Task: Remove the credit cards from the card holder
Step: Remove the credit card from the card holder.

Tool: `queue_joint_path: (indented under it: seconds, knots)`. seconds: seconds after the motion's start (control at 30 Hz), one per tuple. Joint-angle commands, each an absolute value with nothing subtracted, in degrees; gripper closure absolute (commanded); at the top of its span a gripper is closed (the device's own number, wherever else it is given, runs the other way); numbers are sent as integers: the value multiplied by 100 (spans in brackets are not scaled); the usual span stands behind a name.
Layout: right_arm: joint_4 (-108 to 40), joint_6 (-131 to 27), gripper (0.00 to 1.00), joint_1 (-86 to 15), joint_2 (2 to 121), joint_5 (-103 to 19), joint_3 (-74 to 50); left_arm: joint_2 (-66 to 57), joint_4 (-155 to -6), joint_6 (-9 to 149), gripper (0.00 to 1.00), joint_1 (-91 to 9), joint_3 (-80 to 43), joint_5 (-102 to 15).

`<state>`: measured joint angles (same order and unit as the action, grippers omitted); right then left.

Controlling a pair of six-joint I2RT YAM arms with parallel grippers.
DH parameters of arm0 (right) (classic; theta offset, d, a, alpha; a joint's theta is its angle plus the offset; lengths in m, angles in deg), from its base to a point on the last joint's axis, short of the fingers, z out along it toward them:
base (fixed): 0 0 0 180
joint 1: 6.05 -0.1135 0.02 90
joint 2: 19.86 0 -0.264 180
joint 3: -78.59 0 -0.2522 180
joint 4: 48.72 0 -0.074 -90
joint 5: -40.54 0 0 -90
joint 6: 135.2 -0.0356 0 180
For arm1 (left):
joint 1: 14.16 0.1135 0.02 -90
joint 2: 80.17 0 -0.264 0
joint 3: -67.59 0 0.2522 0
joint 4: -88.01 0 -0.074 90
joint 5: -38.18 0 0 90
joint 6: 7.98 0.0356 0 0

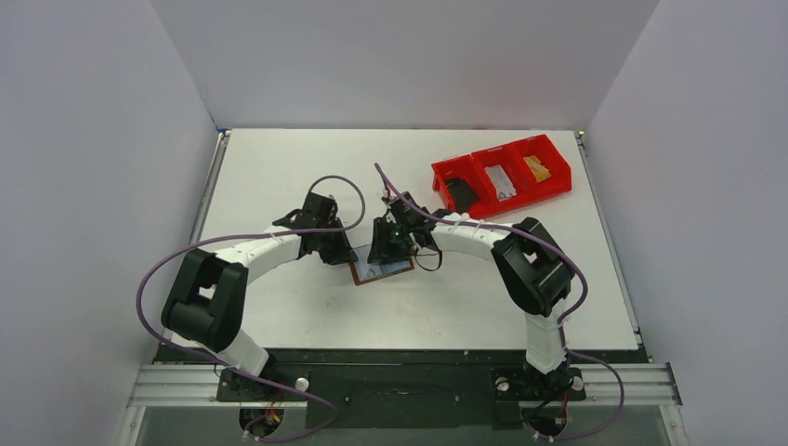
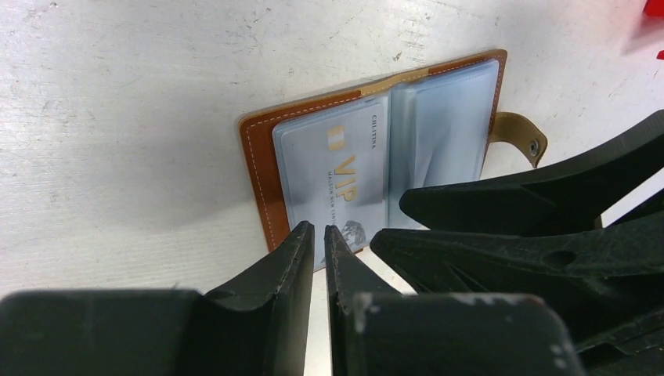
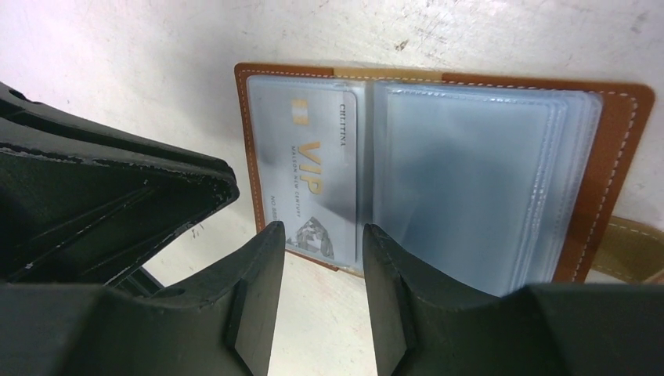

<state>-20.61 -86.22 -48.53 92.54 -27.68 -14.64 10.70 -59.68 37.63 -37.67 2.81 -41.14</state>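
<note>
The brown leather card holder (image 1: 381, 271) lies open and flat on the white table, its pale plastic pockets facing up. A silver credit card (image 2: 337, 168) marked VIP sits in the left pocket (image 3: 309, 176). The pockets on the right side (image 3: 470, 180) look to hold nothing. My left gripper (image 2: 315, 229) is at the holder's left edge. Its fingers stand closed to a thin slit with nothing between them, the tips over the card's lower edge. My right gripper (image 3: 319, 227) is open, and its tips straddle the card's near corner. Both grippers meet over the holder (image 1: 367, 253).
A red three-compartment bin (image 1: 502, 177) stands at the back right. It holds a black flat item (image 1: 462, 193), a pale card (image 1: 503, 182) and a yellowish one (image 1: 536, 167). The holder's tan closing tab (image 2: 521, 137) sticks out on its right side. Grey walls enclose the table.
</note>
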Motion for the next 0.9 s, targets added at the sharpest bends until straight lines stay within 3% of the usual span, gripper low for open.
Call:
queue_joint_path:
  seconds: [0.0, 0.67, 0.87]
  knots:
    - [-2237, -8600, 62, -4878, 9272, -3111, -1330, 1163, -6231, 3846, 92, -3739, 284, -4171]
    - [-2501, -8795, 63, -4879, 9546, -2942, -1390, 1709, -6379, 3824, 100, -3741, 275, -4211]
    - [-3003, -9093, 68, -4815, 9535, -2542, -1667, 1799, -6369, 3824, 100, -3773, 218, -4187]
